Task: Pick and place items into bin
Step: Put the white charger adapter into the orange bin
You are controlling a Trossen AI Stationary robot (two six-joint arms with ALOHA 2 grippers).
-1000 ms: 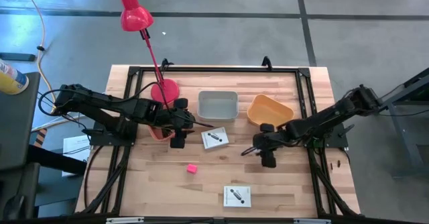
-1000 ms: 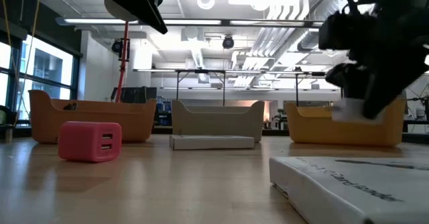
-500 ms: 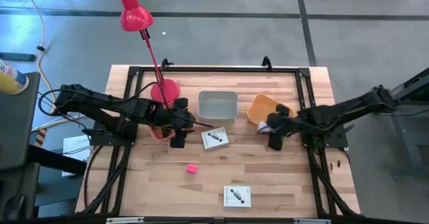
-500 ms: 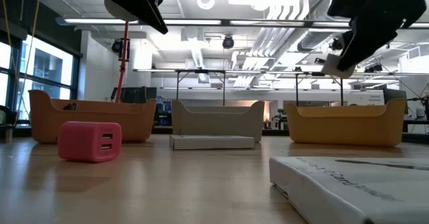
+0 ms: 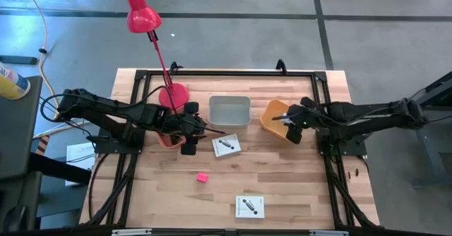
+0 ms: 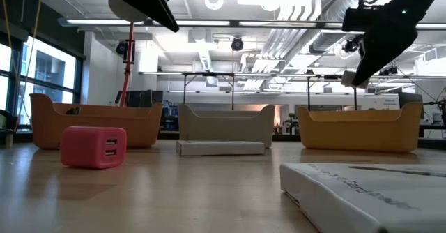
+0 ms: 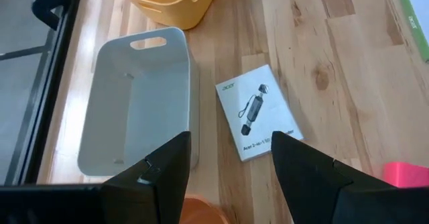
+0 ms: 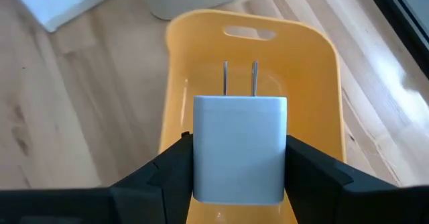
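My right gripper [image 5: 292, 126] hovers over the yellow bin [image 5: 274, 116] at the table's far right, shut on a white plug block [image 8: 239, 150] with two metal prongs. In the low view that gripper [image 6: 376, 48] hangs high above the yellow bin [image 6: 359, 130]. My left gripper [image 5: 188, 136] is open and waits above a small orange bin [image 5: 167, 140]. A pink block [image 5: 202, 177] lies flat on the wood, also visible as the pink block [image 6: 93, 146]. Two white packets [image 5: 226, 145] [image 5: 249, 206] lie flat on the table. My right gripper pinches the white plug block between its two fingers, one on each side face [image 8: 200, 153]. The prongs [image 8: 239, 80] point away from the wrist. The arm reaches in from the table's right, slanting down. The block is lifted clear above the yellow bin's hollow [image 8: 308, 83].
A grey bin [image 5: 229, 111] stands between the yellow and orange bins at the far side. A red desk lamp [image 5: 141, 13] stands on its base [image 5: 173, 95] by my left arm. A black frame [image 5: 226, 73] runs round the table. Open wood lies in the near half.
My right gripper has risen from the middle of the table and swung toward the far right edge, carrying the white plug block lifted clear until it hangs over the yellow bin. Its fingers have stayed shut on the block.
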